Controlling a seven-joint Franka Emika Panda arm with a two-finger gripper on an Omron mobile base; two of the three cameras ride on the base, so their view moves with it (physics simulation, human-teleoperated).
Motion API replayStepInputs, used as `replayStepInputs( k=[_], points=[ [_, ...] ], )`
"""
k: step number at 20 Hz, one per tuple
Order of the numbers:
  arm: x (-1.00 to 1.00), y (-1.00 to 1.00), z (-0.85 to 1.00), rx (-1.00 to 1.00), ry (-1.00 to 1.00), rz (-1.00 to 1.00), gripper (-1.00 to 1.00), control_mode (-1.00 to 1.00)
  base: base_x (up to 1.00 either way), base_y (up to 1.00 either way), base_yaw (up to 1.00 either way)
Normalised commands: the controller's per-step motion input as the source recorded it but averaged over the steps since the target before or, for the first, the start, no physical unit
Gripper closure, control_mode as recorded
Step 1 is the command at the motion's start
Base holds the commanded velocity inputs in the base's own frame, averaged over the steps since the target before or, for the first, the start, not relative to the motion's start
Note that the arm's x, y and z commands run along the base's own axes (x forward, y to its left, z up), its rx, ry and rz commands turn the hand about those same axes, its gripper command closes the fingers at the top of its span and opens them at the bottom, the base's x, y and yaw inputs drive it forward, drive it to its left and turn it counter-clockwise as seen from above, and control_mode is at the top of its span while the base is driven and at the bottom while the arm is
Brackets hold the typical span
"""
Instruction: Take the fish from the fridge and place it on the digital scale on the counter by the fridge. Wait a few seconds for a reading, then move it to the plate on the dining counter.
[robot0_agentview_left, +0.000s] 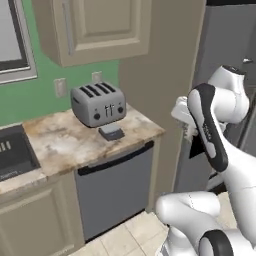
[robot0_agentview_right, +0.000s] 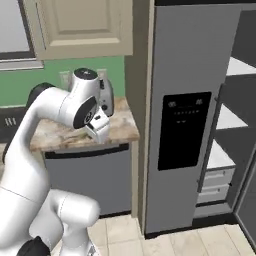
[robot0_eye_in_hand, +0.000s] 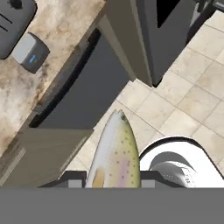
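Olive-green and speckled, with a pinkish band along its flank, the fish (robot0_eye_in_hand: 116, 153) is sitting in your claw (robot0_eye_in_hand: 113, 177), which is pinching it from both sides; its head is pointing away from the hand, out over the tiled floor (robot0_eye_in_hand: 192, 100). You are holding it in the air in front of the dishwasher's dark front (robot0_eye_in_hand: 83, 92), off the edge of the marbled counter (robot0_agentview_left: 60, 140) and well apart from the digital scale (robot0_agentview_left: 111, 132).

That scale is lying on the counter just in front of the silver four-slot toaster (robot0_agentview_left: 98, 103), close to the counter's front edge; from the hand camera you are seeing it as a small grey box with a blue mark (robot0_eye_in_hand: 29, 52).

To the right of the counter, the fridge (robot0_agentview_right: 192, 100) is standing with its black dispenser panel (robot0_agentview_right: 184, 130) facing you, and its right side is hanging open, showing pale shelves (robot0_agentview_right: 220, 117). Your arm (robot0_agentview_left: 215, 130) is bending between counter and fridge.
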Motion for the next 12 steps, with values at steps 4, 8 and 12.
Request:
replayStepInputs(
  k=[4, 8, 12],
  points=[
    [0.00, 0.00, 0.00, 0.00, 0.00, 0.00, 1.00, 1.00, -0.38, 0.02, -0.92],
    [0.00, 0.00, 0.00, 0.00, 0.00, 0.00, 1.00, 1.00, -0.34, 0.01, -0.93],
    [0.00, 0.00, 0.00, 0.00, 0.00, 0.00, 1.00, 1.00, -0.27, 0.00, -0.95]
  ],
)
